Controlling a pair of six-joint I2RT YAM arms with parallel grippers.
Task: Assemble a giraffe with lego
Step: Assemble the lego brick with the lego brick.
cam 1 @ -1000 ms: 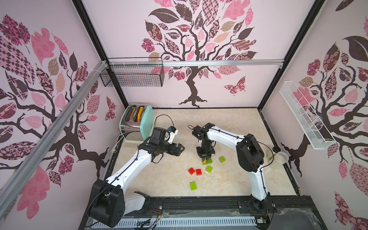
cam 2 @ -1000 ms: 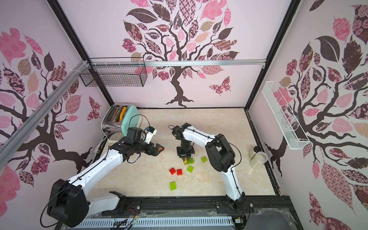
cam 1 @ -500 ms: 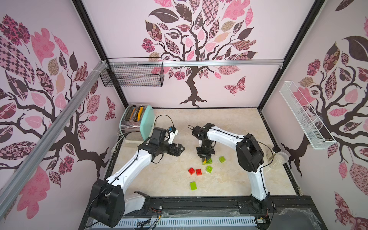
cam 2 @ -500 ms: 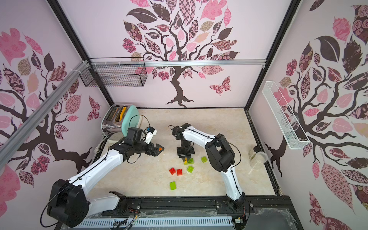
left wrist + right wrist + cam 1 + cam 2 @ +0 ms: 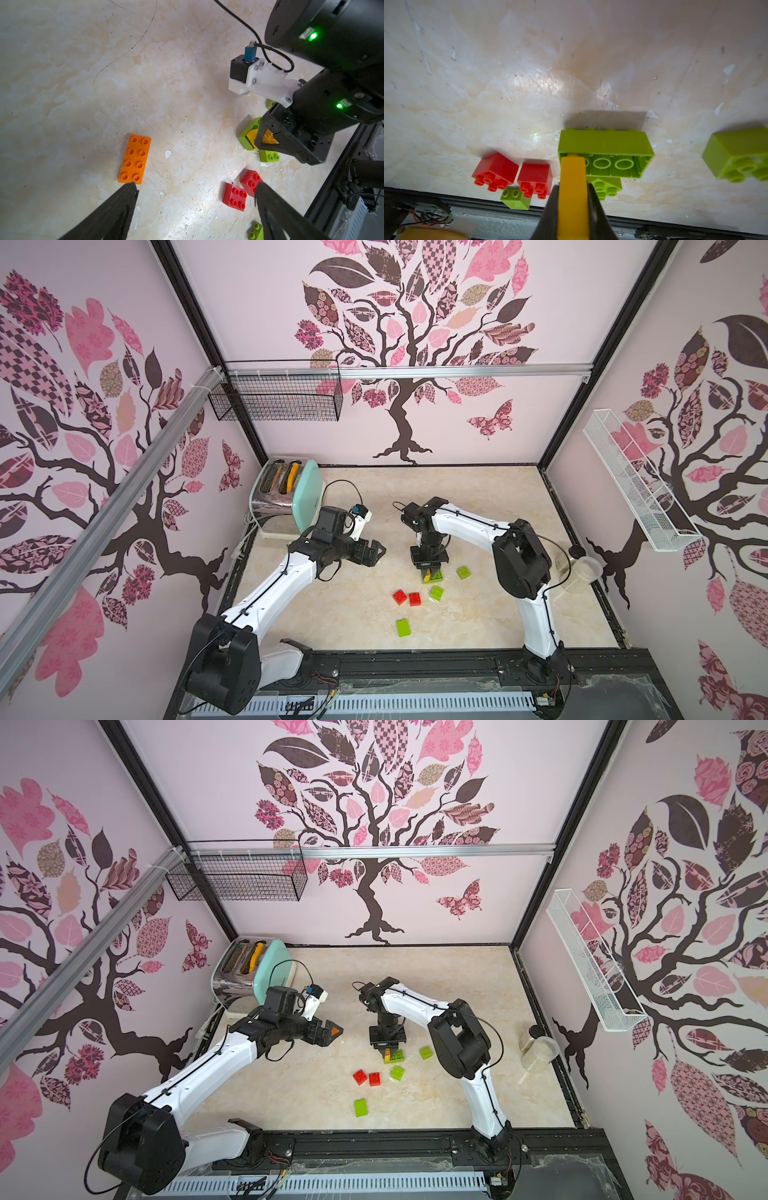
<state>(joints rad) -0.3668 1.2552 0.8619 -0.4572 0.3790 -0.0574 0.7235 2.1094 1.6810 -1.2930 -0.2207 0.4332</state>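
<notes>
My right gripper (image 5: 573, 199) is shut on a yellow brick (image 5: 572, 182). The brick's far end sits in the hollow underside of a long lime-green brick (image 5: 604, 143), which lies upside down on the table (image 5: 434, 576). My left gripper (image 5: 195, 187) hovers open and empty above the table, one fingertip over the end of a long orange brick (image 5: 134, 159). Two red bricks (image 5: 400, 596) (image 5: 414, 599) lie side by side in front. Three lime bricks (image 5: 436, 593) (image 5: 463, 572) (image 5: 403, 627) lie loose around them. No built giraffe is in view.
A toaster (image 5: 286, 489) stands at the back left behind the left arm. A clear jar (image 5: 582, 572) sits at the table's right edge. A black rail (image 5: 415, 664) runs along the front edge. Wire baskets hang on the back and right walls.
</notes>
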